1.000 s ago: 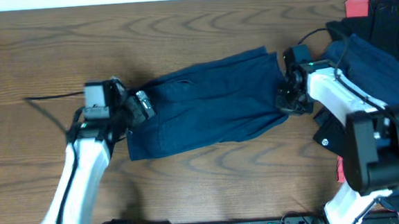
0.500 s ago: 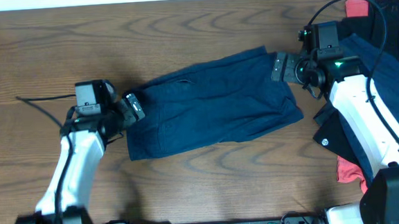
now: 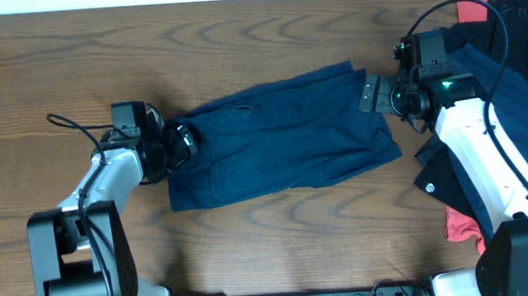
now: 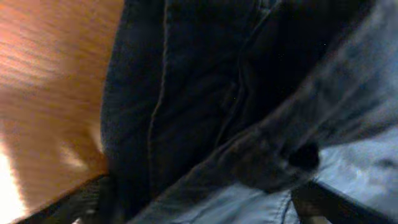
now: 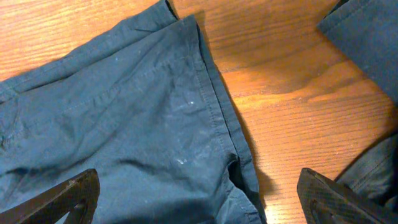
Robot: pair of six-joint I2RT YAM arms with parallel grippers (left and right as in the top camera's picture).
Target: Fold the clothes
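Observation:
A navy garment point(image 3: 282, 138), one of the clothes, lies folded into a long band across the middle of the wooden table point(image 3: 239, 39). My left gripper point(image 3: 183, 139) is pushed into its left end. In the left wrist view dark cloth point(image 4: 186, 93) fills most of the frame and bunches between the wide-apart fingers of that gripper point(image 4: 202, 208). My right gripper point(image 3: 371, 95) hovers open at the garment's far right corner. The right wrist view shows the hemmed corner point(image 5: 124, 124) lying flat below that gripper point(image 5: 202, 199), with nothing held.
A heap of other clothes sits at the right edge: navy pieces point(image 3: 508, 87), a black piece with a white logo point(image 3: 436, 179) and coral-red cloth point(image 3: 471, 9). A black cable point(image 3: 70, 123) loops beside the left arm. The table's far edge runs along the top.
The right gripper let go of the garment's right edge, rose toward the back right and opened. The left arm turned in toward the garment's left end, and its jaws narrowed a little.

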